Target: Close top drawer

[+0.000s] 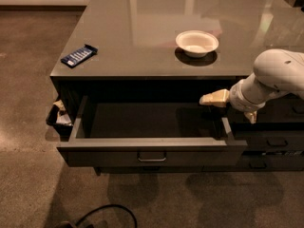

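We see the top drawer (152,152) pulled far out from the front of a big grey cabinet (142,63). It is wide and dark, with a tall flat front. A small metal handle (152,156) sits in the middle of that front. The inside of the drawer looks bare and a bit darker than the front.

The white arm (278,75) comes in from the right side. Its gripper (227,111) hangs at the right back corner of the open drawer, just under the edge of the cabinet top. The two tan fingers (214,99) are spread wide apart. One points left, over the inside of the drawer. The other points down, near the back end of the drawer's right wall. We see nothing held between them. We cannot tell if the lower finger touches the wall.

On top of the cabinet there is a white bowl (196,43), toward the right. A blue packet (79,55) lies near the left edge, well apart from the bowl.

To the right of the open drawer we see slimmer dark drawers (275,144), and they are shut. By the left side of the cabinet, down low, there is a small dark bin (57,120) with crumpled stuff in it. A black cord (107,212) curls on the floor in front.
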You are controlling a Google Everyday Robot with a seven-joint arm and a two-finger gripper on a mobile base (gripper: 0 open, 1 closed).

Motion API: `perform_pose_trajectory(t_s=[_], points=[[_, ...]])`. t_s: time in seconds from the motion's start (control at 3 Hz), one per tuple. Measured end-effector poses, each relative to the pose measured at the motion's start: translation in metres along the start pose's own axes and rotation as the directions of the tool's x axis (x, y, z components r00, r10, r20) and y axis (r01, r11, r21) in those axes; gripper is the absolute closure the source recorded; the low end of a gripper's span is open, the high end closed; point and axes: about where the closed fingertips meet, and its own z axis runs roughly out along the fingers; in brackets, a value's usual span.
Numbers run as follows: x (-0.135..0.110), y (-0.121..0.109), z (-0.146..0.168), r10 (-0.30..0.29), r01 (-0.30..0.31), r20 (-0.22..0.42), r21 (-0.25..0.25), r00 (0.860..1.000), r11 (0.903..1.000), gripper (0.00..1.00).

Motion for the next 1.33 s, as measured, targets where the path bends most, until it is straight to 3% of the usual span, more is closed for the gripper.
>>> perform_pose_trajectory(t_s=[0.33, 0.67, 1.33], points=[[0.006, -0.010, -0.008, 0.022, -0.022, -0.031, 0.005, 0.999, 0.9997, 0.00], [0.022, -0.032, -0.035, 0.051, -0.049, -0.061, 0.035, 0.997, 0.9982, 0.00], [0.064, -0.054, -0.078, 0.054, -0.050, -0.139, 0.030, 0.989, 0.9983, 0.42]])
